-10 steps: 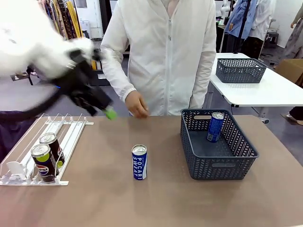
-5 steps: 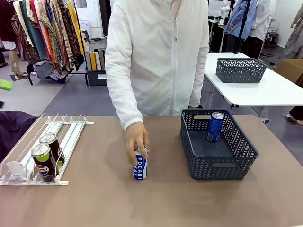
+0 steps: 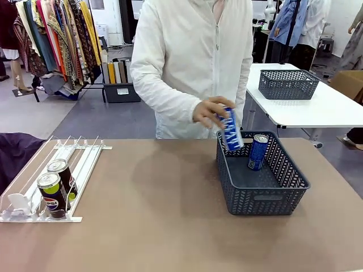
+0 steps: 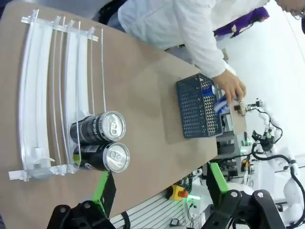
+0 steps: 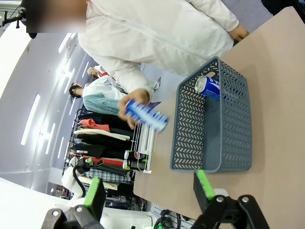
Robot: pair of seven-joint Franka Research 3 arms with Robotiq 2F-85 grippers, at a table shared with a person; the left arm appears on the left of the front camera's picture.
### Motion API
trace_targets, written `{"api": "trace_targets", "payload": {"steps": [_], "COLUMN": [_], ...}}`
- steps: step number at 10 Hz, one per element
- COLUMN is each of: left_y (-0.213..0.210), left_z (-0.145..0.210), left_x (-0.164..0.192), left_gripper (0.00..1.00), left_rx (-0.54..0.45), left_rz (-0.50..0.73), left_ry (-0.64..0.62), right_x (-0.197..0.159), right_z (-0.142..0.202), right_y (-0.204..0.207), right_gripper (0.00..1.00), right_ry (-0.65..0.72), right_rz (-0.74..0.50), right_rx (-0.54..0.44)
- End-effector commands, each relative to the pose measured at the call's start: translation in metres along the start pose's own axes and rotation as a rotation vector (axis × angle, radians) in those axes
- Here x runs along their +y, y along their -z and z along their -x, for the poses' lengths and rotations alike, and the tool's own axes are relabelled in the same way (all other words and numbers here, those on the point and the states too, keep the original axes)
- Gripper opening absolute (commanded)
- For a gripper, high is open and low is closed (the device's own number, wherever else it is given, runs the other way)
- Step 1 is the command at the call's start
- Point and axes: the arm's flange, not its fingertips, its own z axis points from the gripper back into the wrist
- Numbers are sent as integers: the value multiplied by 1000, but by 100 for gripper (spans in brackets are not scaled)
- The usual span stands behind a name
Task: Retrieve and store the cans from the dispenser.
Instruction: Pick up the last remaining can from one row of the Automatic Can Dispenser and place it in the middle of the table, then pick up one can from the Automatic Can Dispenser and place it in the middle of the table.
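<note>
The dispenser point(image 3: 85, 160) lies at the table's left with two black Pepsi cans point(image 3: 51, 195) point(image 3: 62, 171) at its low front end. A person's hand holds a blue-and-white can point(image 3: 231, 130) tilted over the back left corner of the dark grey basket point(image 3: 264, 199), where another blue can point(image 3: 258, 152) leans. My left gripper point(image 4: 159, 183) hangs open off to the side of the dispenser point(image 4: 38, 71) and its two cans point(image 4: 97, 128) point(image 4: 102, 158). My right gripper point(image 5: 148, 188) is open too, off the table beside the basket point(image 5: 190, 129), with the held can point(image 5: 145, 115) beyond it.
A person in a white jacket point(image 3: 193, 62) stands at the far side of the table. A white side table point(image 3: 317, 110) at the back right carries a second grey basket point(image 3: 288, 84). The brown tabletop point(image 3: 159, 215) between dispenser and basket is bare.
My left arm has swung out of the front view to the left. The person's hand took the blue-and-white can from the table's middle and carried it up and right, over the basket.
</note>
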Motion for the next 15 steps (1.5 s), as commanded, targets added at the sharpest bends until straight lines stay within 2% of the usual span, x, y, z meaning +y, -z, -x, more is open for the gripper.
{"api": "trace_targets", "payload": {"steps": [1,15], "left_y": [-11,-11], "left_z": [0,0], "left_x": [-5,-5], "left_gripper": [100,100], "left_rx": [-38,-38], "left_rz": [3,3], "left_ry": [16,16], "right_x": [1,1], "right_z": [-2,-2], "right_y": [2,2], "right_gripper": [100,100], "right_ry": [-23,-23], "right_rz": [-26,-26], "right_rx": [-21,-21]}}
